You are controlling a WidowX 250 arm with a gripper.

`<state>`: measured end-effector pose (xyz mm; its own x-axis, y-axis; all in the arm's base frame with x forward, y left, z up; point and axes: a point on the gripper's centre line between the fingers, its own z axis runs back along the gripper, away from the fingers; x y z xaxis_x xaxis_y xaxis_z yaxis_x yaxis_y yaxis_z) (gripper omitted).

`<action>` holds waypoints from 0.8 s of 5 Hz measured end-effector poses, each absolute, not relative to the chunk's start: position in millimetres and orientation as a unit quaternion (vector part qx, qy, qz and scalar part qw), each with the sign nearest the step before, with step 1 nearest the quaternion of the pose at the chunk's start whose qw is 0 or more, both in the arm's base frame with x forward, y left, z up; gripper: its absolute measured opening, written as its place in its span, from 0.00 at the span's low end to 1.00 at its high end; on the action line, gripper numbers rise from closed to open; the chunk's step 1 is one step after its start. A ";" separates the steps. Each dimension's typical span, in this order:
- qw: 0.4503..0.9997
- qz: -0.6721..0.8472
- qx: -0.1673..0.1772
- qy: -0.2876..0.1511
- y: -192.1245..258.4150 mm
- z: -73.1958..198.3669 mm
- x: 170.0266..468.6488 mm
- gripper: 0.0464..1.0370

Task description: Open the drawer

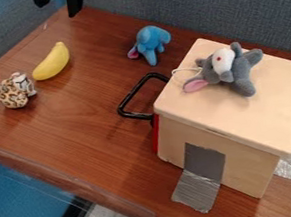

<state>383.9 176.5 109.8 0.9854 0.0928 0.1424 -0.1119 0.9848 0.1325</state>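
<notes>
Jaws apart, gripper [58, 10] aloft, drawer [156, 133] closed

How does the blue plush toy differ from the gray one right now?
The blue toy sits on the table, while the gray toy lies on top of the drawer box. The gray toy shows a white patch with a red spot; the blue toy shows neither. Both are plush and show some pink.
</notes>
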 end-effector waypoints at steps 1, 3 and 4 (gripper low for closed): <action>0.996 0.048 0.061 -0.044 173.5 89.7 380.7 0.96; 0.996 -0.065 0.035 -0.050 104.8 77.1 380.4 0.96; 0.993 -0.106 0.025 -0.052 86.4 73.1 372.4 0.96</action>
